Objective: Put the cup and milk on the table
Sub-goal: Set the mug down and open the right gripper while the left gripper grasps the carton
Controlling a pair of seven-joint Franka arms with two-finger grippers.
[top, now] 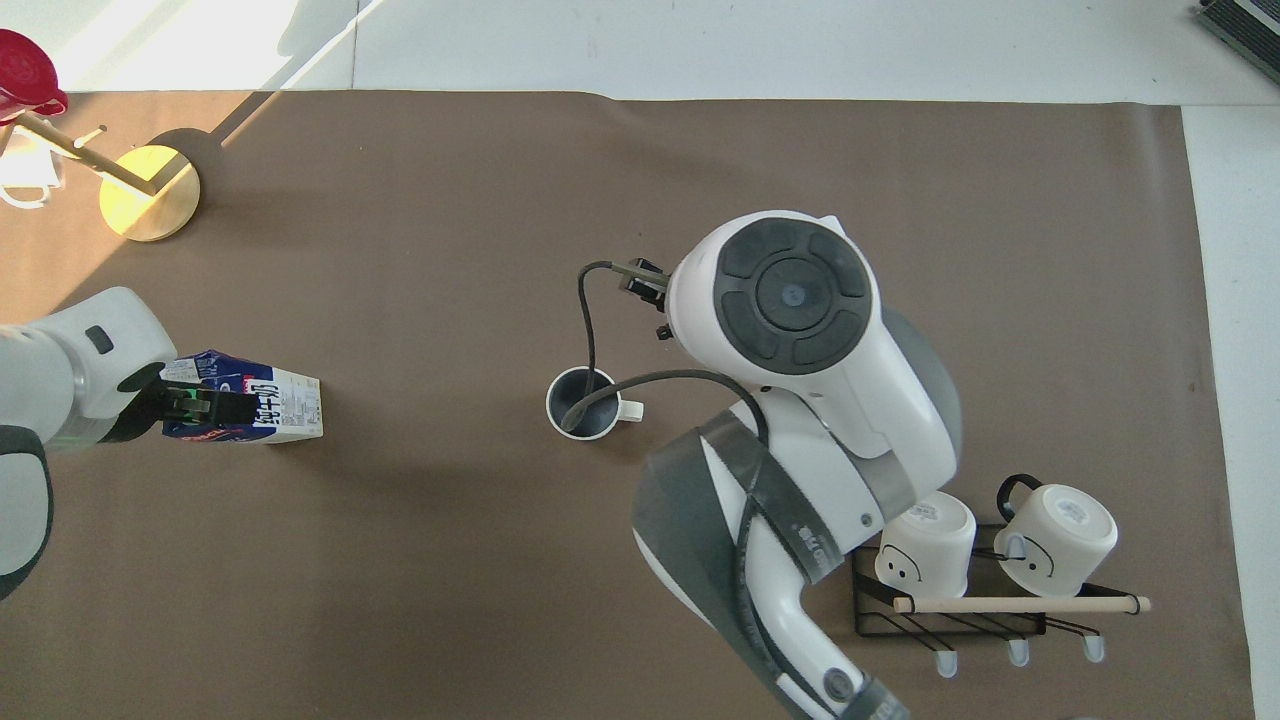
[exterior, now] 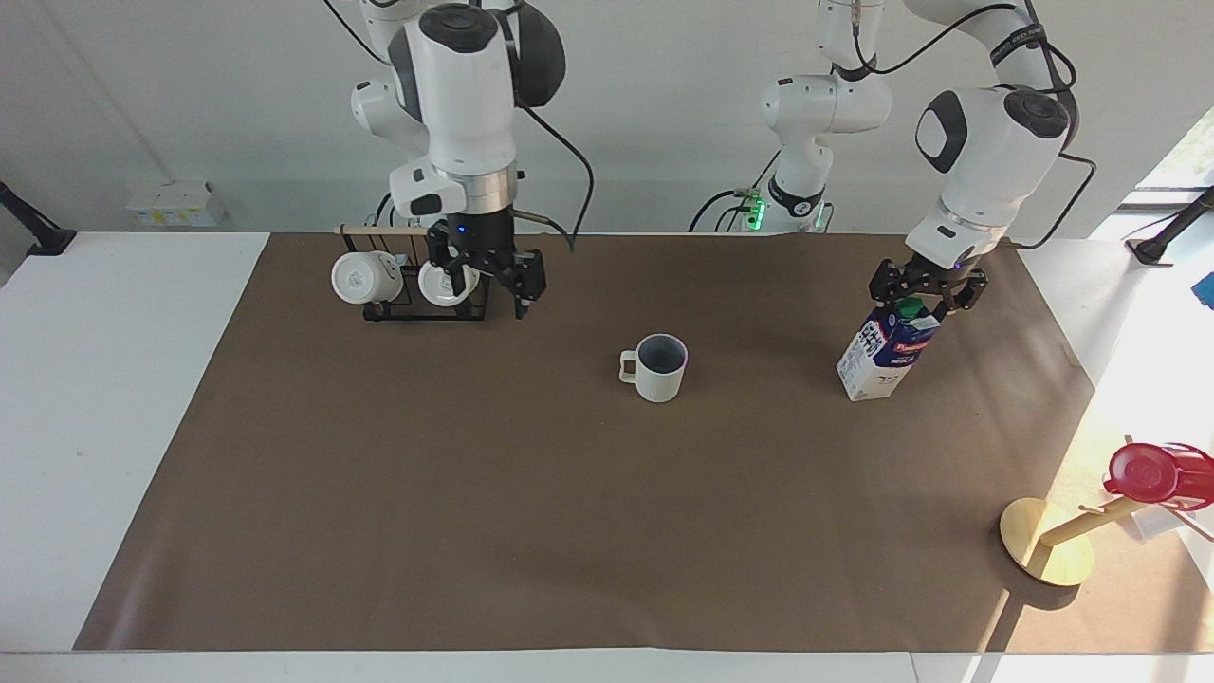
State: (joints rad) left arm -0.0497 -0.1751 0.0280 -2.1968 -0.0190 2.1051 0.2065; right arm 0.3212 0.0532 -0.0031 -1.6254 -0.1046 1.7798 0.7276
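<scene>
The cup point(exterior: 660, 367), cream-white with a dark inside, stands upright on the brown mat point(exterior: 569, 531) of the table point(exterior: 104, 398), alone near the middle; it also shows in the overhead view point(top: 585, 403). The milk carton point(exterior: 885, 353) stands on the mat toward the left arm's end; it also shows in the overhead view point(top: 262, 405). My left gripper point(exterior: 926, 296) sits at the carton's top, open, with a finger on either side of the green cap. My right gripper point(exterior: 486, 292) is open and empty, raised beside the mug rack, well away from the cup.
A black wire rack point(exterior: 417, 305) with two white mugs stands near the robots at the right arm's end. A wooden stand with a round base point(exterior: 1043, 555) carries a red cup point(exterior: 1152, 472) at the left arm's end, farther from the robots.
</scene>
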